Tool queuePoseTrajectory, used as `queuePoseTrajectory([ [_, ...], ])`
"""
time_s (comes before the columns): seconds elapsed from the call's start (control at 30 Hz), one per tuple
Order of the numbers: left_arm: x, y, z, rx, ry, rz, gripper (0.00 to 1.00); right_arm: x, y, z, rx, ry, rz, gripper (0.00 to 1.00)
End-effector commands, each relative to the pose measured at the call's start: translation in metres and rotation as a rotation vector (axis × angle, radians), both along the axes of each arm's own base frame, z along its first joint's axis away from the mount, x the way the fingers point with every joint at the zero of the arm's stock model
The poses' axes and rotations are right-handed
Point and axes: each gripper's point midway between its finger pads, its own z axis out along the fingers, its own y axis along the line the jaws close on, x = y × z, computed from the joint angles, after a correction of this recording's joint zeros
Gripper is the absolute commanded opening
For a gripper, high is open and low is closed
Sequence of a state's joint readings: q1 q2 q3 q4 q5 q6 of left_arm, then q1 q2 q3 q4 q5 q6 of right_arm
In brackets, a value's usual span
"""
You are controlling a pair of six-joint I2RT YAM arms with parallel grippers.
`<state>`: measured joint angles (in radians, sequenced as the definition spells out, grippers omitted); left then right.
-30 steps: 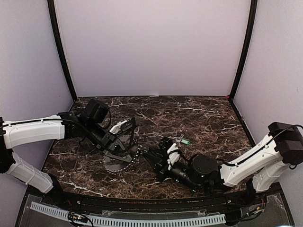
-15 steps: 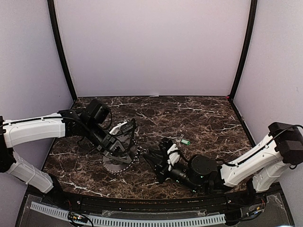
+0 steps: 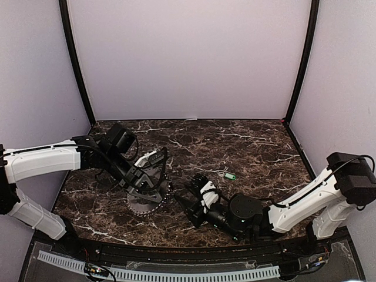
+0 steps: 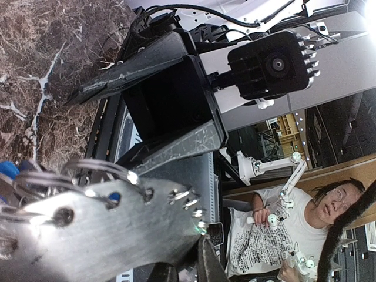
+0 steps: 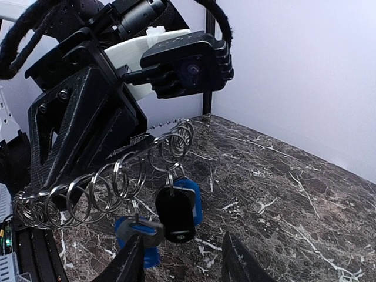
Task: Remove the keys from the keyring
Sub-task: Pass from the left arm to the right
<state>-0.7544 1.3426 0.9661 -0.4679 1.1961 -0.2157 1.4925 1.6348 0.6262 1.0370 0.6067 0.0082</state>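
My left gripper (image 3: 145, 183) is shut on the keyring (image 3: 147, 204), a flat dark-grey toothed ring held on edge just above the table. In the left wrist view the keyring (image 4: 88, 235) fills the lower left, with wire split rings through its rim holes. My right gripper (image 3: 189, 201) is open and empty, just right of the keyring. In the right wrist view its fingertips (image 5: 130, 261) sit below a row of split rings (image 5: 117, 182) carrying blue keys (image 5: 191, 197) and a dark tag (image 5: 175, 214). A green key (image 3: 230, 175) lies on the table, behind the right gripper.
The dark marble table (image 3: 247, 147) has black posts (image 3: 301, 64) at its back corners and pale walls behind. The right arm's white link (image 3: 305, 202) lies along the near right. A black and white rail (image 3: 176, 273) runs along the near edge.
My right gripper has moved left, closer to the keyring. My left gripper has shifted slightly with the keyring still held.
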Motion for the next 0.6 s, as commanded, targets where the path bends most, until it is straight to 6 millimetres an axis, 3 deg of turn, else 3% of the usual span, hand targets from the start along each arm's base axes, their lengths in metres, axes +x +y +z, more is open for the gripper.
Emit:
queuePoseTrajectory([
  [0.0, -0.002, 0.001, 0.016, -0.064, -0.03, -0.024, 0.0, -0.005, 0.006, 0.018, 0.039, -0.036, 0.025, 0.45],
  [0.2, -0.001, 0.0, 0.015, -0.063, -0.028, -0.021, 0.0, -0.018, 0.005, 0.022, 0.065, -0.068, 0.106, 0.45],
  [0.57, -0.001, -0.001, 0.015, -0.064, -0.021, -0.025, 0.0, -0.019, 0.015, 0.033, 0.059, -0.146, 0.094, 0.33],
])
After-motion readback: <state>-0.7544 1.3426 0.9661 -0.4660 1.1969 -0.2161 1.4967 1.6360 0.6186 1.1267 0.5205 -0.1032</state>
